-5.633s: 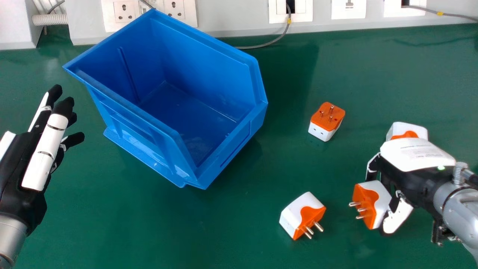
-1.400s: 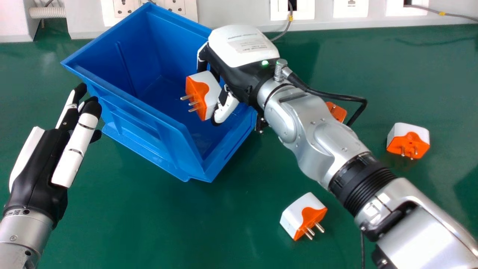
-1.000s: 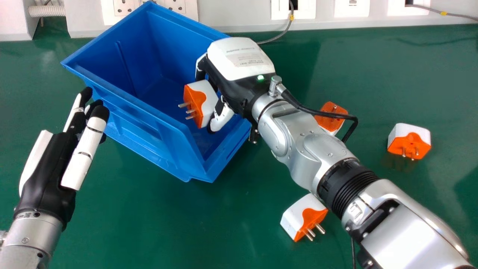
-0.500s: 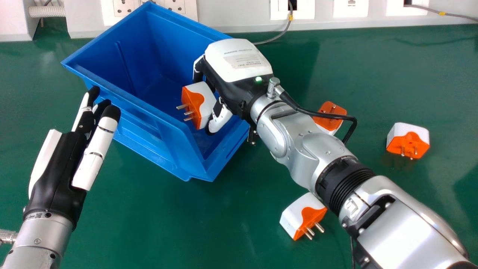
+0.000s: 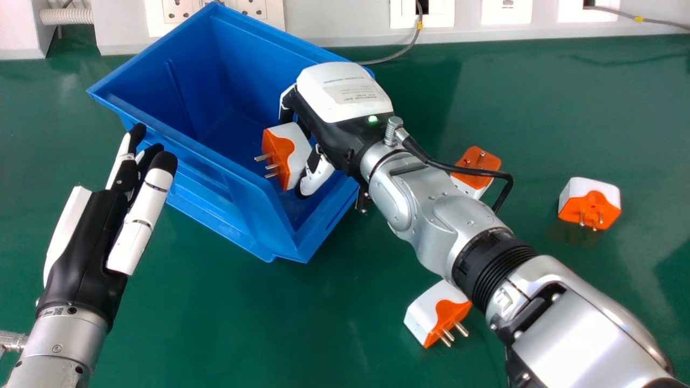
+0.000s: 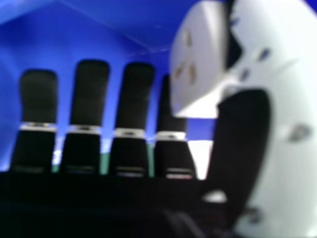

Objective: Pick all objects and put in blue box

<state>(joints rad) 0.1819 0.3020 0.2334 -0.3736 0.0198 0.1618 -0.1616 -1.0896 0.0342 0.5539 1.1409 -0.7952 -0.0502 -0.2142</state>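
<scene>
My right hand point(image 5: 345, 108) is over the right part of the blue box point(image 5: 215, 156), pinching a white and orange plug adapter point(image 5: 288, 153) whose pins point left. In the right hand view, the adapter point(image 6: 198, 64) sits between the thumb and fingers of my right hand point(image 6: 131, 104), against the box's blue inside. Three more adapters rest on the table: one point(image 5: 474, 168) partly behind the right arm, one point(image 5: 589, 203) at the right, one point(image 5: 439, 313) near the forearm. With straight fingers, my left hand point(image 5: 89, 248) stands at the box's left side.
The green table point(image 5: 259, 334) ends at a pale wall panel with sockets point(image 5: 422, 13) at the back. A grey cable point(image 5: 396, 55) runs behind the box. My right forearm crosses the table from the lower right, with a black cable point(image 5: 469, 171) looping off it.
Over the earlier frames my right hand has carried the adapter leftward from the table's right side to the box, then lowered slightly in view. My left hand has moved right, closer to the box.
</scene>
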